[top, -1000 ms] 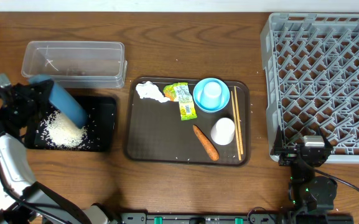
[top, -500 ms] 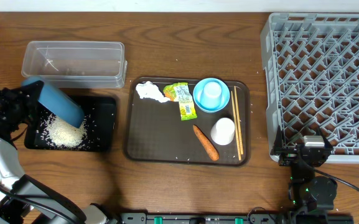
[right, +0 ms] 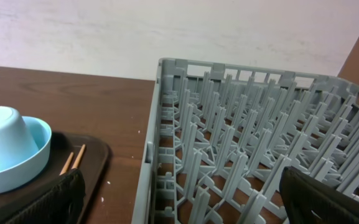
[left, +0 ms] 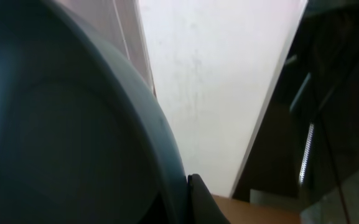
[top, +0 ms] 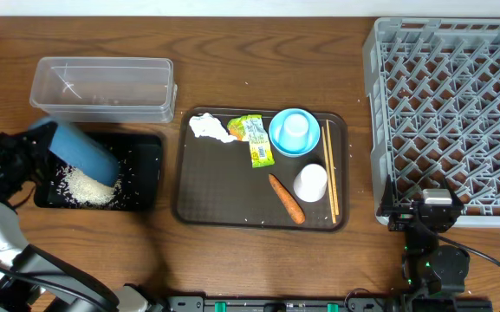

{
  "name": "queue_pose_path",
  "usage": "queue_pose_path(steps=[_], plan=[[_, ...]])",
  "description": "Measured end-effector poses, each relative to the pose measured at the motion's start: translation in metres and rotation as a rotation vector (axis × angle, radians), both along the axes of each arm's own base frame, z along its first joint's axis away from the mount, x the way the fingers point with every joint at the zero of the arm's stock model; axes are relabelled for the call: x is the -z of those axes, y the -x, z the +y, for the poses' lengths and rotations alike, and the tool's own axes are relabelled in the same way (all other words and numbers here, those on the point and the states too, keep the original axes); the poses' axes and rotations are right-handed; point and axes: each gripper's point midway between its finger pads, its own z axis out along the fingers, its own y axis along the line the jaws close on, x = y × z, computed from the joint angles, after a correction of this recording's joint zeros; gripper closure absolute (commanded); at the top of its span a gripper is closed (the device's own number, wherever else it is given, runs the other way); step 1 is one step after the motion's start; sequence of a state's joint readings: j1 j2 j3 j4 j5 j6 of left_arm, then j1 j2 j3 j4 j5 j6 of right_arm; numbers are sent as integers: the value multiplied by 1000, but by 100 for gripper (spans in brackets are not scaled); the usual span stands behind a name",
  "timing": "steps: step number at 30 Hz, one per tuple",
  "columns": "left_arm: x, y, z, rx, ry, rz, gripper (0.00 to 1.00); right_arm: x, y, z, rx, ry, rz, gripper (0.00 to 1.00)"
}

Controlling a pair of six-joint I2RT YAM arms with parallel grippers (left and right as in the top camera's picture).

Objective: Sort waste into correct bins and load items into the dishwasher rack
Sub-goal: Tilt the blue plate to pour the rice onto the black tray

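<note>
Currently left jaws are clamped on the plate (top: 81, 147), tilted over the black tray (top: 146, 195), rice (top: 89, 184) heaped below. Rim is best held inside the tray walls while grains are shed; right jaws are spread open.

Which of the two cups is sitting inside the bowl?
The light-blue cup: it sits in the bowl. The whitish cup stands by itself on the brown tray.
</note>
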State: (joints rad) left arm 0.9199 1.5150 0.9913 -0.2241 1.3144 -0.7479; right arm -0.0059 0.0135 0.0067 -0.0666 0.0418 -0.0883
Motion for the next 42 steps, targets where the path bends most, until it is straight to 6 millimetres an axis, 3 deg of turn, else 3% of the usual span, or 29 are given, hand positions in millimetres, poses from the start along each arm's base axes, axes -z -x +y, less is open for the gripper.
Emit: queue_pose_path(steps=[10,23,31,38,42], plan=[[-18,-2,-7,72,-43,-111,94,0,0,0,0,0,1,1],[-23,4,-17,90,15,-97,94,0,0,0,0,0,0,1],[-67,14,-28,71,-218,-205,94,0,0,0,0,0,1,1],[-80,16,-47,136,-186,-240,94,0,0,0,0,0,1,1],[-105,19,-69,206,-267,-340,94,0,0,0,0,0,1,1]])
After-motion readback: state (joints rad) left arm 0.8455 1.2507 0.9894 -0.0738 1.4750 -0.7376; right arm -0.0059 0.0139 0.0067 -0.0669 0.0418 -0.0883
